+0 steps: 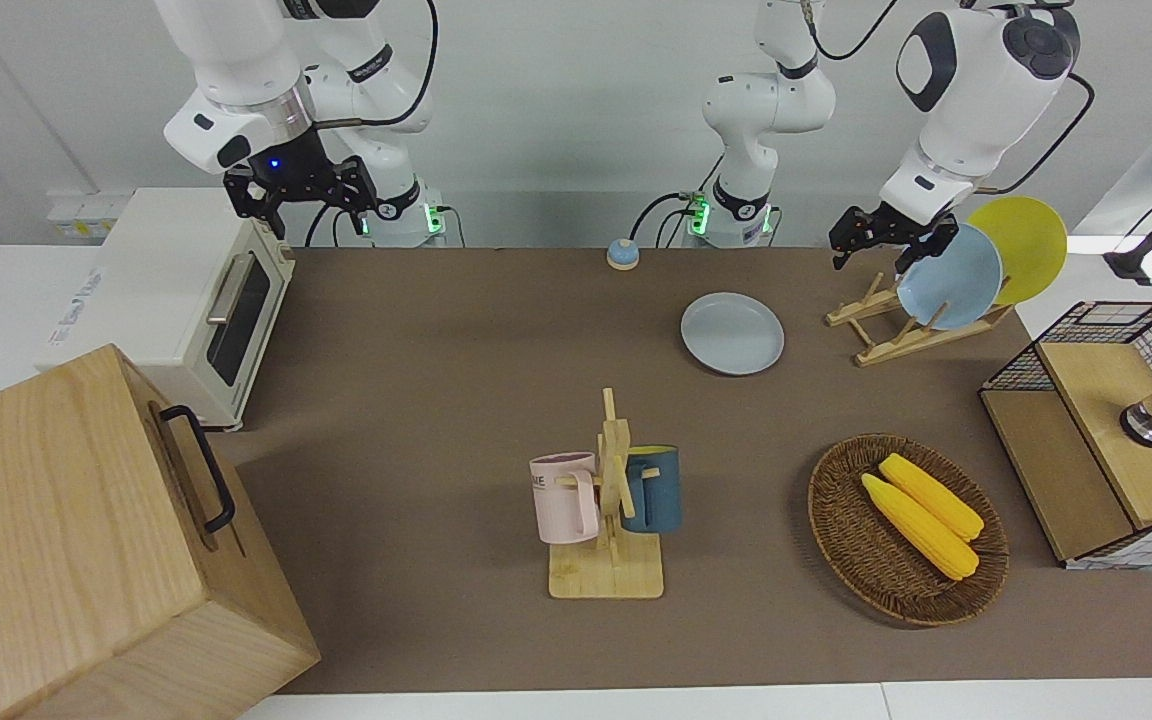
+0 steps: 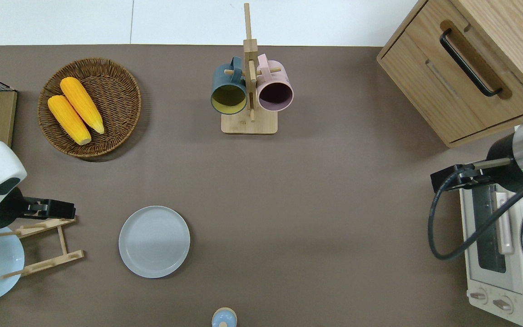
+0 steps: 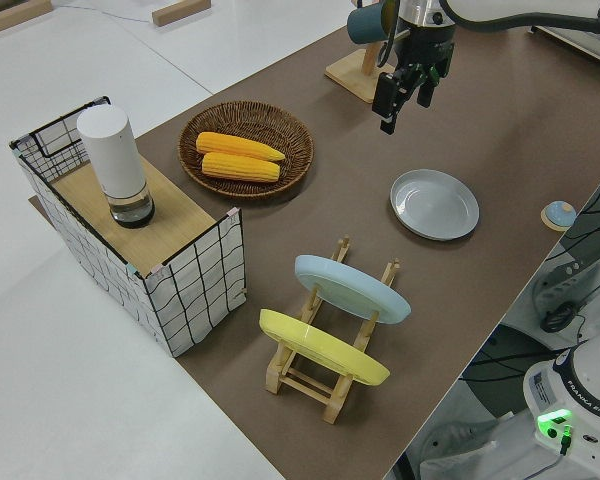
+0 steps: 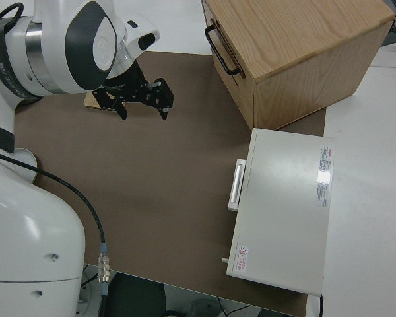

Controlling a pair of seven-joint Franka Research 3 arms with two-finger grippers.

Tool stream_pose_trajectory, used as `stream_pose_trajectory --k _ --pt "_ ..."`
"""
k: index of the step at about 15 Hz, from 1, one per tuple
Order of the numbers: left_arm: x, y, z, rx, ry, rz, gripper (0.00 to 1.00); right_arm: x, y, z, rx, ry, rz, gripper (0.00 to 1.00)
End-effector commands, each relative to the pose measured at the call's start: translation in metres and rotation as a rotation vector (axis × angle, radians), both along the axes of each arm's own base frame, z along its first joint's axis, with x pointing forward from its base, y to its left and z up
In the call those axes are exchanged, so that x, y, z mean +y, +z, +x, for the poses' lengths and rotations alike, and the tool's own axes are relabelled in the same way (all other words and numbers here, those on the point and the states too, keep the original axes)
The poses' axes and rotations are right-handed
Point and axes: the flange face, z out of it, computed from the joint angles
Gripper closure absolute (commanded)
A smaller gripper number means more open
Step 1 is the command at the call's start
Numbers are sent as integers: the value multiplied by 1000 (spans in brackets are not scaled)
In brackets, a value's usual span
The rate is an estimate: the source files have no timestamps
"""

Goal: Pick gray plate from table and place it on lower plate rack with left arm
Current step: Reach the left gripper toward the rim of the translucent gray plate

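Gray plate (image 2: 154, 241) flat on surface (image 2: 316, 190), untouched.
Left gripper (image 2: 57, 209) over plate rack (image 2: 43, 245), jaws apart, empty; right arm parked.

Bright, even light falls from above in every view. The matte brown table (image 2: 316, 190) shows no glare, and shadows are soft and short: a faint one hugs the round woven wicker basket (image 2: 90, 107), another the pale gray round plate (image 2: 154, 241). All views are sharp, with straight edges.

Front camera facing robots, overhead straight down, both sharing the table (image 1: 436, 400), side cameras raised.
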Motion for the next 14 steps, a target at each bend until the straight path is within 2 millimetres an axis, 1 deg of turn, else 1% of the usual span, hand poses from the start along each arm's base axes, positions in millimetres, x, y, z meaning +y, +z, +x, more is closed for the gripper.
stream_pose_trajectory --k 1,2,4,7,9,10,11,14 --pt "-15 -48 -30 -52 71 -13 7 -3 5 -2 -1 -16 -9 17" --pt "-20 -67 -37 -72 65 -12 7 -3 4 -2 1 -16 -8 17" --pt "-21 -94 -44 -87 67 -10 7 -3 4 -2 1 -16 -8 17" --pt "-21 -151 -62 -117 74 -6 7 -3 4 -2 1 -16 -8 17" --pt "-22 -173 -70 -114 75 -3 7 -3 4 -2 1 -16 -8 17" --pt "-27 -181 -72 -117 64 -2 9 -3 4 -2 1 -16 -8 17" --pt "-28 -192 -72 -108 64 -1 9 -4 3 -2 2 -18 -8 17" --pt "-27 -213 -72 -68 64 5 11 -3 4 -2 1 -16 -8 17"
